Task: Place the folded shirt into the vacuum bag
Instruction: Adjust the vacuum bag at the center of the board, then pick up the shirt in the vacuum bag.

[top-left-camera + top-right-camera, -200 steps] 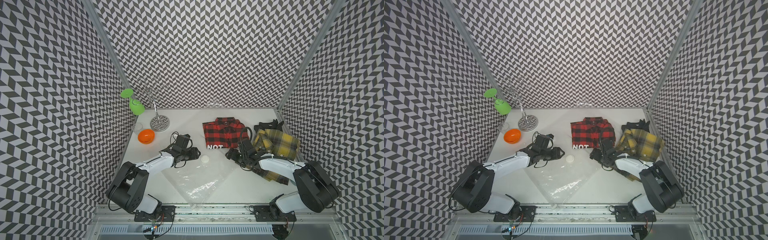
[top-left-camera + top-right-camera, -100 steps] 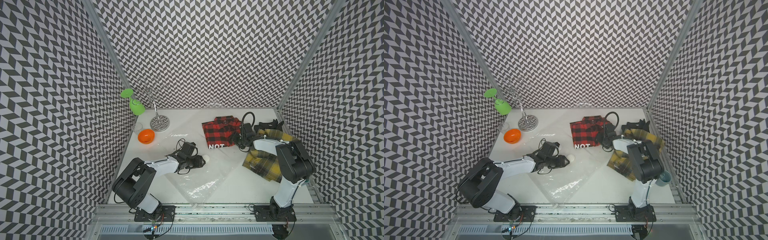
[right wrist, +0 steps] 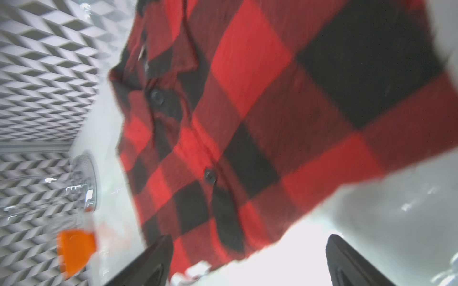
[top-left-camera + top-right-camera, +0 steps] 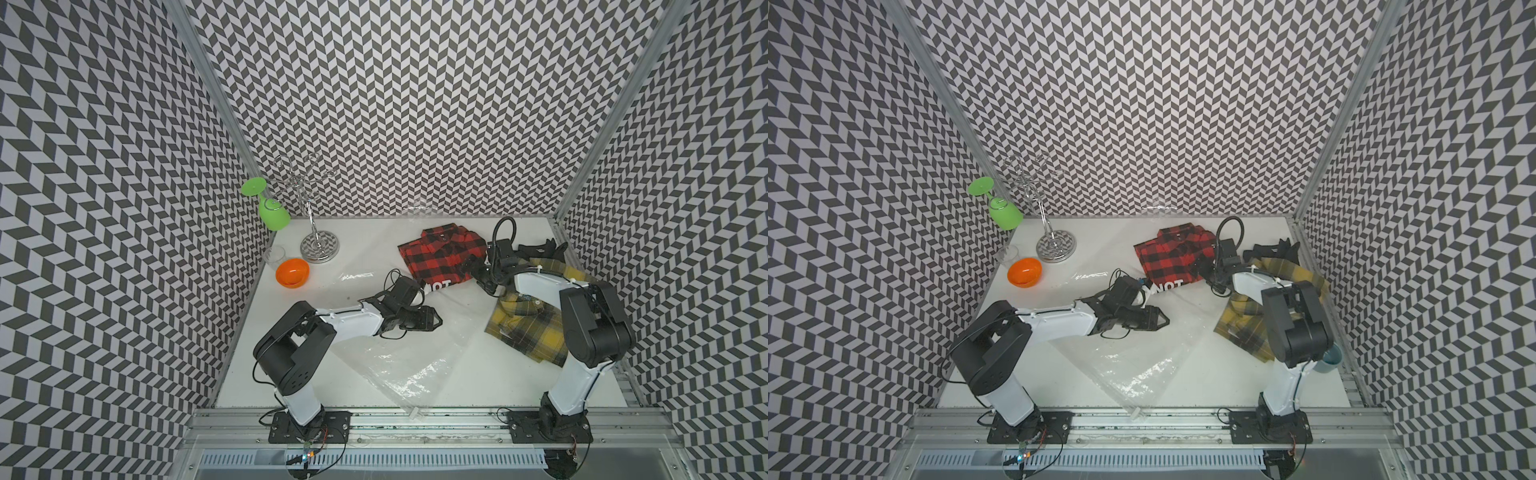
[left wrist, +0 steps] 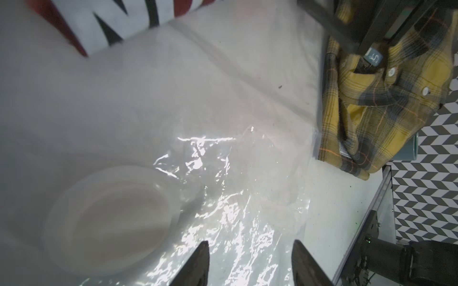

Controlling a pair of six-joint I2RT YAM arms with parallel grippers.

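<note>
The folded red plaid shirt (image 4: 440,257) lay flat on the white table (image 4: 478,386), outside the vacuum bag (image 4: 399,365). White lettering ran along its hem, the side nearest the arms' bases. The bag, clear and crinkled, spread from beside that lettered hem toward the bases. Whether its film ran under the shirt could not be told. In the left wrist view its round white valve cap (image 5: 111,222) sat close to the hem.

The left arm stood up from its base and bent at a high elbow, and its white forearm ran low and nearly level toward the shirt. The left gripper (image 4: 434,321) hung just short of the lettered hem, over the bag. Its fingers (image 5: 198,267) were partly apart, with only the film lying below them and nothing grasped.

The right arm stood up from its base and folded over at the elbow. Its forearm angled down to the shirt's edge on that arm's side. The right gripper (image 3: 250,262) was spread wide and released. The cloth's edge lay just ahead of its fingertips, unpinched, though this view was blurred.

A yellow plaid shirt (image 4: 528,328) lay rumpled beside the red one, under the right forearm. An orange bowl (image 4: 292,272) and a wire rack (image 4: 316,245) with a green wine glass (image 4: 272,208) hanging from it stood well apart from the shirt, on the left arm's side.
</note>
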